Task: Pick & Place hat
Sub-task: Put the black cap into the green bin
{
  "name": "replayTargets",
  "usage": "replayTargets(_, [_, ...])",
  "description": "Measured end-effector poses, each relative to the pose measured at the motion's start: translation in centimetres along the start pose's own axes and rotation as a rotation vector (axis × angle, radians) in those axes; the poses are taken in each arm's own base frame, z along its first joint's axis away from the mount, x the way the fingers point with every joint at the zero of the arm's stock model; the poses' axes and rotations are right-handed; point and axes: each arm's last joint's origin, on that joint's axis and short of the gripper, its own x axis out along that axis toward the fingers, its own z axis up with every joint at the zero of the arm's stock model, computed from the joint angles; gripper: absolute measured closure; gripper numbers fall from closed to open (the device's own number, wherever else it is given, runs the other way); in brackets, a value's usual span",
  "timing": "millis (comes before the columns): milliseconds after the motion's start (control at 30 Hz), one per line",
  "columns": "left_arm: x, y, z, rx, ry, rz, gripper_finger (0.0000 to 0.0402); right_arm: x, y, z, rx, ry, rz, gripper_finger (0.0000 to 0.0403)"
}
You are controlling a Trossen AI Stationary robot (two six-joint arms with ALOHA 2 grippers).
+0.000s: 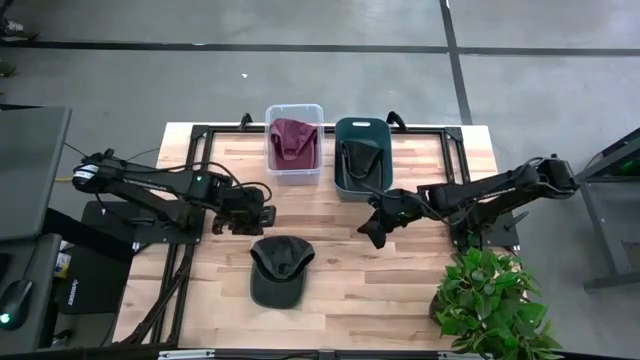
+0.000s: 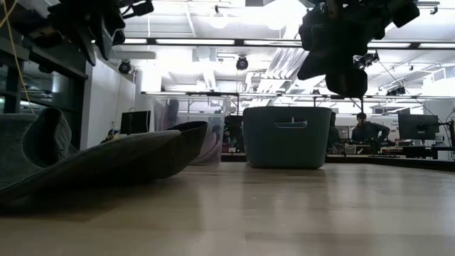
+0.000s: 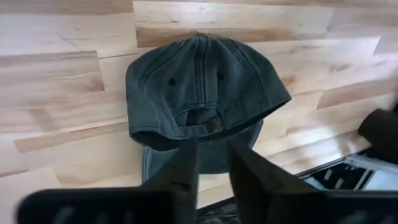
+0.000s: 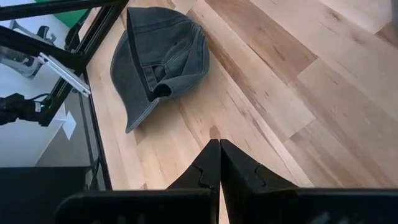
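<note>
A dark grey-green hat (image 1: pixel 279 268) lies on the wooden table near its front middle, resting on its brim and flattened crown; its back strap (image 3: pixel 202 127) faces my left gripper. My left gripper (image 3: pixel 214 168) hangs above the table just far-left of the hat (image 3: pixel 202 93), fingers a little apart, pointing down at it and touching nothing. My right gripper (image 4: pixel 219 165) hovers to the hat's (image 4: pixel 158 59) far right, shut and empty. In the high view the left gripper (image 1: pixel 262 213) and the right gripper (image 1: pixel 372 233) flank the hat.
At the far edge stand a clear bin (image 1: pixel 294 143) holding a maroon hat and a teal bin (image 1: pixel 361 155) holding a dark hat. A potted plant (image 1: pixel 495 305) sits at the near right corner. Black frame rails (image 1: pixel 190 200) border the table.
</note>
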Motion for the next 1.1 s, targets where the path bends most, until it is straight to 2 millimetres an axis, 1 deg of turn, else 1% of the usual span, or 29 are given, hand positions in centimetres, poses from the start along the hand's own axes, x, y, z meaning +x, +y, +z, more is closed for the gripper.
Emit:
replayTargets(133, [-0.1,0.0,0.3,-0.083,0.006,0.003,0.0271,0.0,0.1,-0.1,-0.008,-0.003,-0.004,0.0403])
replayTargets(233, [-0.1,0.4,0.3,-0.143,0.011,0.043,0.0225,0.0,0.1,-0.1,-0.010,-0.003,-0.003,0.0403])
replayTargets(333, [1.2,1.3,0.5,-0.196,0.020,0.128,0.0189,0.0,0.1,-0.1,-0.027,-0.010,-0.008,0.0402])
replayTargets(400, [2.2,2.0,0.7,-0.231,0.026,0.180,0.0173,0.0,0.1,-0.1,-0.029,-0.018,-0.015,0.0403])
replayTargets(533, [3.6,2.7,0.9,-0.253,0.040,0.214,0.0163,0.0,0.1,-0.1,-0.031,-0.022,-0.018,0.0403])
replayTargets(667, [4.8,2.9,1.1,-0.262,0.071,0.159,0.0165,0.0,0.1,-0.1,-0.044,-0.022,-0.019,0.0403])
replayTargets(833, [6.2,3.8,1.4,-0.298,0.078,0.142,0.0165,0.0,0.1,-0.1,-0.044,-0.021,-0.017,0.0403])
replayTargets(967, [6.9,4.3,1.5,-0.320,0.084,0.134,0.0165,0.0,0.1,-0.1,-0.044,-0.017,-0.014,0.0403])
replayTargets(1100, [7.5,4.5,1.5,-0.332,0.139,0.111,0.0166,0.0,0.1,-0.1,-0.047,-0.017,-0.014,0.0403])
